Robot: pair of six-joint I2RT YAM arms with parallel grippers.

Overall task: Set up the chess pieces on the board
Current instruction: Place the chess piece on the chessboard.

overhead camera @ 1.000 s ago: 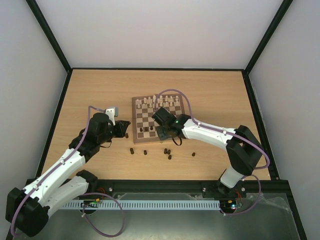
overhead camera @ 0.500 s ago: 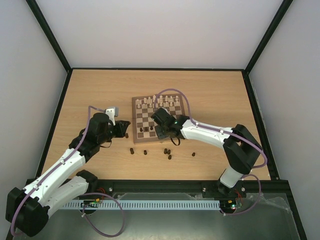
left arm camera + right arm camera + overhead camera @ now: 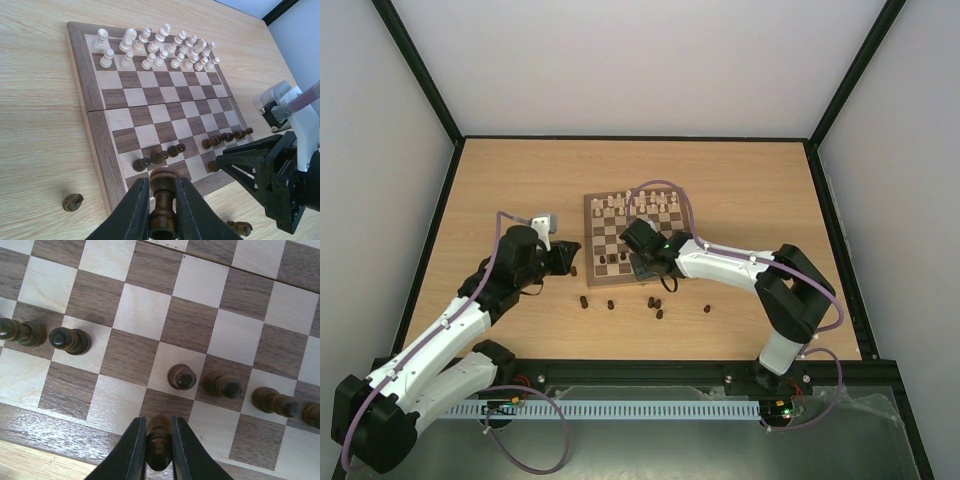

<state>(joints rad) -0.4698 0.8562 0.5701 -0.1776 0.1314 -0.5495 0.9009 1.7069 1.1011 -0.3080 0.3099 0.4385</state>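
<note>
The board (image 3: 588, 236) lies mid-table. My left gripper (image 3: 570, 262) hovers off its near-left corner. In the left wrist view, the left gripper (image 3: 163, 186) is shut on a dark brown chess piece (image 3: 164, 207) with a flat round top. My right gripper (image 3: 646, 266) is low over the board's near edge. The right wrist view shows the right gripper (image 3: 158, 421) shut on a small dark piece (image 3: 159, 446) above the front row, by the border (image 3: 50, 435). Several dark pieces (image 3: 181, 376) stand on the second row, three more (image 3: 160, 156) at the left.
Pale cream pieces (image 3: 640, 203) fill the board's two far rows. Several loose dark pieces (image 3: 655, 306) lie on the wooden tabletop in front of the board, one (image 3: 73, 202) near my left gripper. The right arm's black wrist (image 3: 270, 175) sits close to the right of my left gripper.
The right arm's elbow has swung slightly left and its gripper edged a little left over the board's near edge. The left arm has not moved.
</note>
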